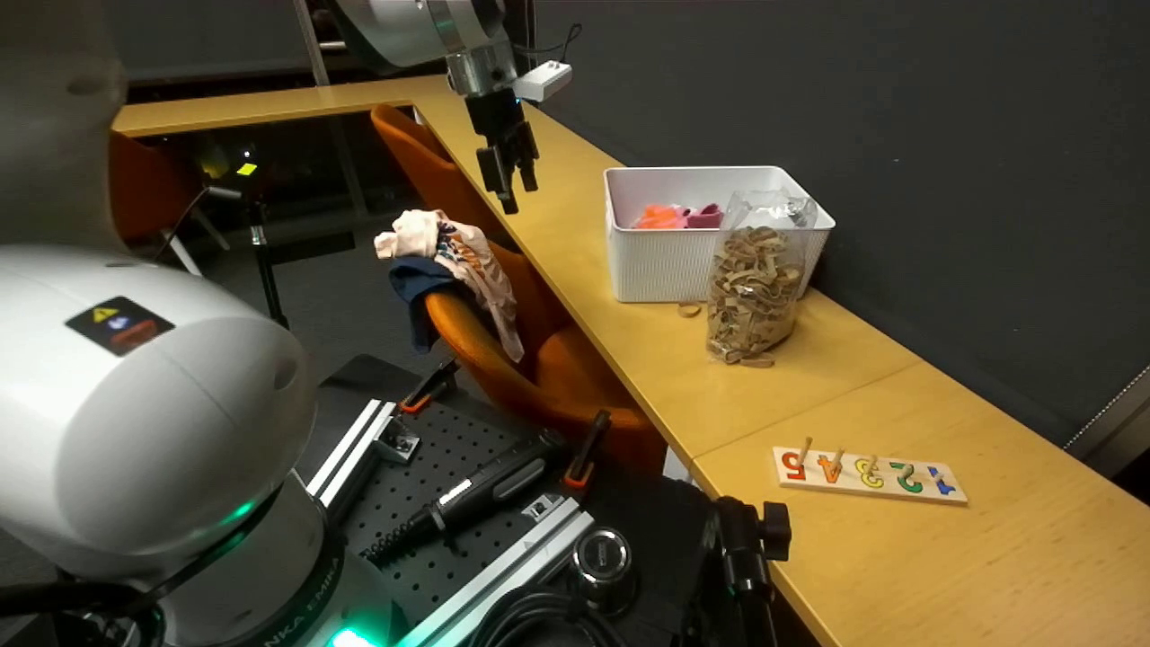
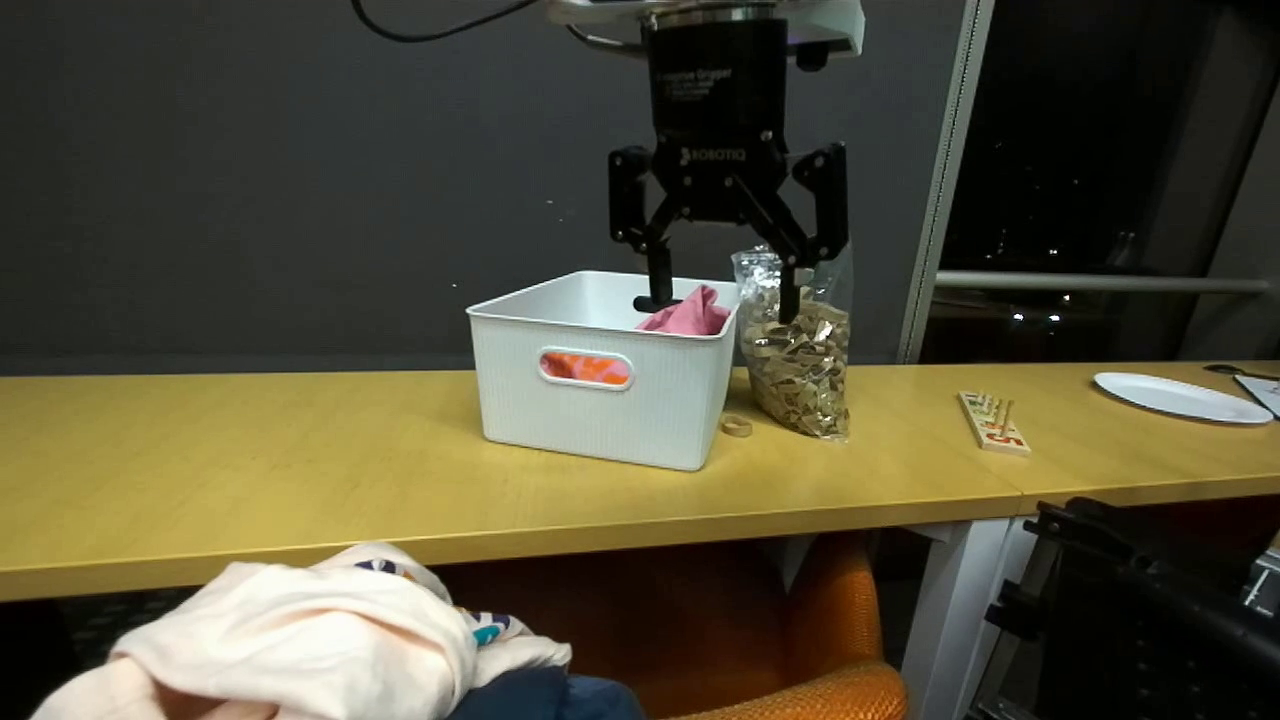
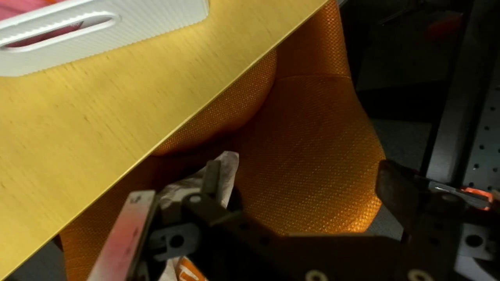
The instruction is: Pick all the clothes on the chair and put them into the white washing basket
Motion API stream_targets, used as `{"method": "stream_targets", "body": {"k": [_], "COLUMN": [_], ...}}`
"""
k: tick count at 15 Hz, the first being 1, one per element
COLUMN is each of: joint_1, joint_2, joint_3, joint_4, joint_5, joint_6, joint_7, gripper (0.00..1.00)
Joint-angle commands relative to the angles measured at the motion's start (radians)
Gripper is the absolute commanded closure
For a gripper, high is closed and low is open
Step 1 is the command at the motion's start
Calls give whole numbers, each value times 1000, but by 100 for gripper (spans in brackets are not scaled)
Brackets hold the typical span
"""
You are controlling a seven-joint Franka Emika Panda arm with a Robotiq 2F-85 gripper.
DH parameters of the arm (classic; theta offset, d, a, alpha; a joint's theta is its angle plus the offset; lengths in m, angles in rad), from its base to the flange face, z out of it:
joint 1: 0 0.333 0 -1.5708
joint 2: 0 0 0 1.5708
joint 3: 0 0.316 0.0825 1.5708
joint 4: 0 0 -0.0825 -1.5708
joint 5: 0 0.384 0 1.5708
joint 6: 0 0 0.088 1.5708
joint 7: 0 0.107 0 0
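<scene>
Noting gripper [image 2: 722, 305] suspended with jaws spread apart; recording clothes [image 1: 474, 258] draped over orange chair [image 1: 570, 373] and pink cloth [image 2: 693, 313] inside white basket [image 2: 600, 425] on table [image 2: 250, 470].

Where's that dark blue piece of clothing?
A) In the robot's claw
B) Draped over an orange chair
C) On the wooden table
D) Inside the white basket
B: in an exterior view the dark blue cloth hangs over the edge of an orange chair, while the claw is open and empty.
</scene>
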Motion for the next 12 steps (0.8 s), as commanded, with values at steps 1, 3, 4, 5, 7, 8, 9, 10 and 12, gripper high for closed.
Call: {"method": "stream_targets", "body": {"k": [1,3,4,5,7,8,9,10,12], "joint_1": [-4,-4,-8,-18,-44,-55,-71,-87,-126], "joint_2": [-4,-18,-29,-34,-1,18,35,48,108], "joint_3": [-15,-25,-29,-34,-36,-35,-30,-18,31], "joint_4": [28,0,-19,-37,-40,-42,-47,-54,-38], "joint_5": [-2,-48,-56,-57,-15,8,42,86,214], "joint_6": [21,109,149,200,309,371,435,494,567], "joint_7": [-133,-193,-236,-285,-411,-468,-525,-585,-732], "gripper": [0,0,0,0,0,0,0,0,0]}}
